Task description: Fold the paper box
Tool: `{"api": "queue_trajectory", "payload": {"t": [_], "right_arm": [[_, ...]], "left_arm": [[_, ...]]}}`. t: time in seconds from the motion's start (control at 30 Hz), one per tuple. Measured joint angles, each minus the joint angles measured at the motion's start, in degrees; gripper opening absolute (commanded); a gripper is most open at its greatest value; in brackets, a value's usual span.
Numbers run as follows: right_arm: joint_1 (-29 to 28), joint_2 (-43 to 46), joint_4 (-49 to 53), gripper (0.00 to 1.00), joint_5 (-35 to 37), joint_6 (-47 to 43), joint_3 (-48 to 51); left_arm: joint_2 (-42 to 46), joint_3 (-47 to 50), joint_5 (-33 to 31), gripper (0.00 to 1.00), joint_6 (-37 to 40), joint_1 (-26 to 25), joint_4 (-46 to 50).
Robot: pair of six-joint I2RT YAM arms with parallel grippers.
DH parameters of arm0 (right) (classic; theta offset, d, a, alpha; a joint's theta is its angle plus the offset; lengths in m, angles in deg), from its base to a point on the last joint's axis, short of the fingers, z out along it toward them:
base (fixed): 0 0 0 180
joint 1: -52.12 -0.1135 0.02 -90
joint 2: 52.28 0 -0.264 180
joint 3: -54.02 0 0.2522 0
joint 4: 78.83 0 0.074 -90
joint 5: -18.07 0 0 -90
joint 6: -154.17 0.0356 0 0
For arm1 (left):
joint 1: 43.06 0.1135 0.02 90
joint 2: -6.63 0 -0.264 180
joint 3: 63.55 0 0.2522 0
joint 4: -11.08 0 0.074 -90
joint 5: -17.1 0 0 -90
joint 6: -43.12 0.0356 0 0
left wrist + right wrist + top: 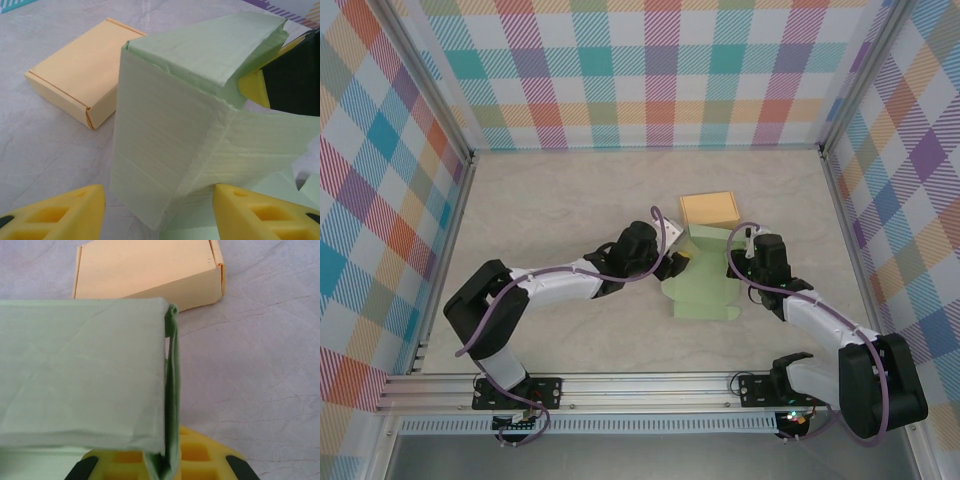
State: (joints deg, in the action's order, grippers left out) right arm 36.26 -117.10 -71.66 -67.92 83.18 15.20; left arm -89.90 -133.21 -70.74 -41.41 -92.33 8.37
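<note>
Fingers (55, 212) of the left gripper (159, 197) were spread wide apart, so that claw was open and not pinching anything. From above it sat right up against the left side of the paper box (705, 290). In its wrist cam the lower corner of a raised green wall hung between the two yellow fingers, and I couldn't tell if either one actually touched the paper.

The paper box was pale green and half folded, sitting around the middle of the table (550, 200). Its far end stood up and a flat part lay toward the near edge. Just behind it, touching or nearly so, was an orange box (708, 208), closed and lying flat.

Over on the right, the right gripper (735, 265) was at the paper box's right side. Its wrist cam showed a thin upright green panel running straight down between the yellow pads (215, 452), so it looked clamped onto that wall. The folded-over top panel spread out to the left of that pinch.
</note>
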Motion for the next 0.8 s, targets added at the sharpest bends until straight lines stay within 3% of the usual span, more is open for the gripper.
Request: {"api": "queue_trajectory", "payload": {"t": [0.4,0.8], "right_arm": [[0.0,0.0,0.0,0.00,-0.2,0.0,0.0],[0.0,0.0,-0.7,0.00,-1.1,-0.2,0.0]], "left_arm": [[-2.9,-2.6,-2.5,0.60,1.9,-0.2,-0.3],[-6.2,-3.3,-15.9,0.37,4.6,-2.8,-7.3]]}}
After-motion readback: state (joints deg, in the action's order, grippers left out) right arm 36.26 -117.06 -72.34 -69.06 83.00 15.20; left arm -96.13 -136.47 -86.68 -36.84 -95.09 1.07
